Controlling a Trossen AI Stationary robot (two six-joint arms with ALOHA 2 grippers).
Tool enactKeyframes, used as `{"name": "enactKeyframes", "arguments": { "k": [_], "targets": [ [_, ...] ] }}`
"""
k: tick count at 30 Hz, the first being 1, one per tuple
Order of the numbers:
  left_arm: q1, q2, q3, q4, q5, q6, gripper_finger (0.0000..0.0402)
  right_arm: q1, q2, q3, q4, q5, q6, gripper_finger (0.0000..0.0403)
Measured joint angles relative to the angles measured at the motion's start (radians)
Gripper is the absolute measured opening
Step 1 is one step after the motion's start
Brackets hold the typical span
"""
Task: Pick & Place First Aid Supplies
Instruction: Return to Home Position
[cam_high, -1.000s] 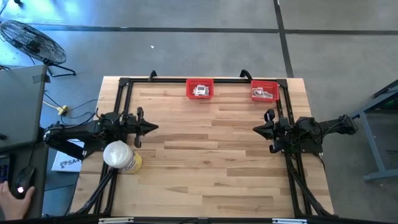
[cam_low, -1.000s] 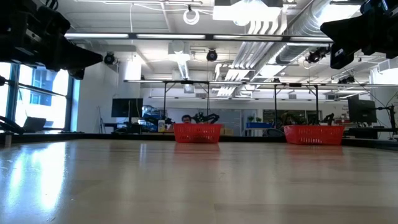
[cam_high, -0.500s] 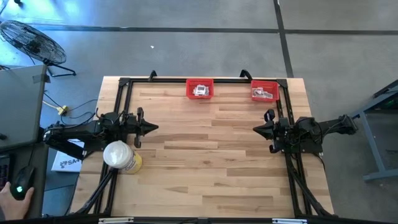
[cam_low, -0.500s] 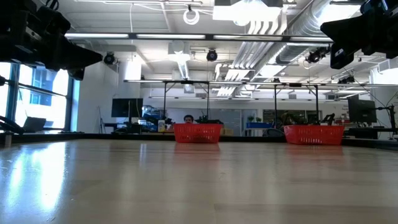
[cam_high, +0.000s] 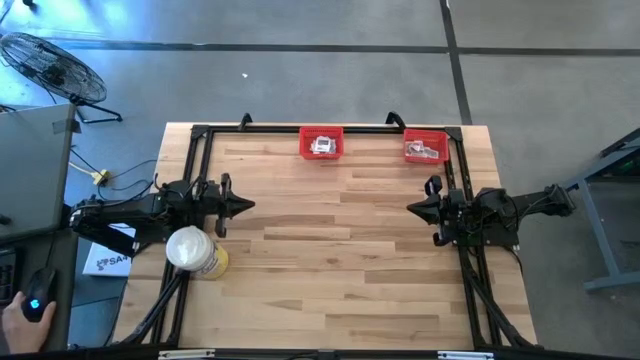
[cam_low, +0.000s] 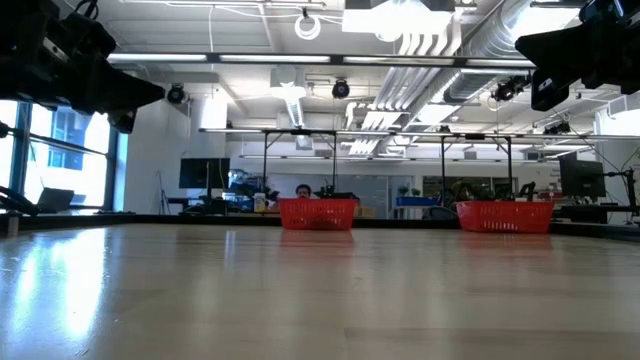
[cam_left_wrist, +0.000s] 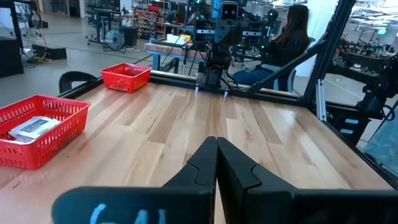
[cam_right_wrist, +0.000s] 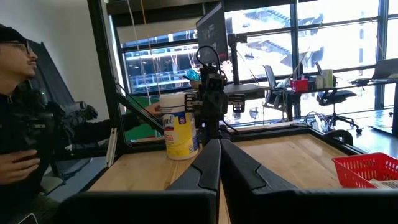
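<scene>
Two red bins stand at the table's far edge, one in the middle (cam_high: 321, 142) and one toward the right (cam_high: 426, 146). White first aid packets lie flat inside them (cam_high: 321, 147) (cam_high: 425, 152); the left wrist view shows one on a bin's floor (cam_left_wrist: 34, 126). My left gripper (cam_high: 246, 205) hangs shut over the table's left side, pointing level toward the right. My right gripper (cam_high: 410, 208) hangs shut over the right side, pointing left. Both are well short of the bins, above the wood, with nothing between the fingers (cam_left_wrist: 216, 152) (cam_right_wrist: 219, 155).
A large white cylinder with a yellowish base (cam_high: 192, 251) stands at the table's left edge beside my left arm. A black frame (cam_high: 200, 135) borders the table. One person sits beyond the table (cam_left_wrist: 287, 37); another works at a desk on the left (cam_right_wrist: 18, 93).
My left gripper has rolled slightly about the line it points along, staying where it was and staying shut.
</scene>
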Motion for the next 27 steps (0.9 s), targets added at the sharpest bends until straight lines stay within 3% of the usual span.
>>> {"name": "enactKeyframes", "arguments": {
  "k": [15,27],
  "targets": [
    [0.0,0.0,0.0,0.005,0.002,0.003,0.0,0.0,0.0,0.0,0.0,0.0,0.0,0.0003],
    [0.0,0.0,0.0,0.005,0.003,0.003,0.0,0.0,0.0,0.0,0.0,0.048,-0.12,0.0007]
  ]
}}
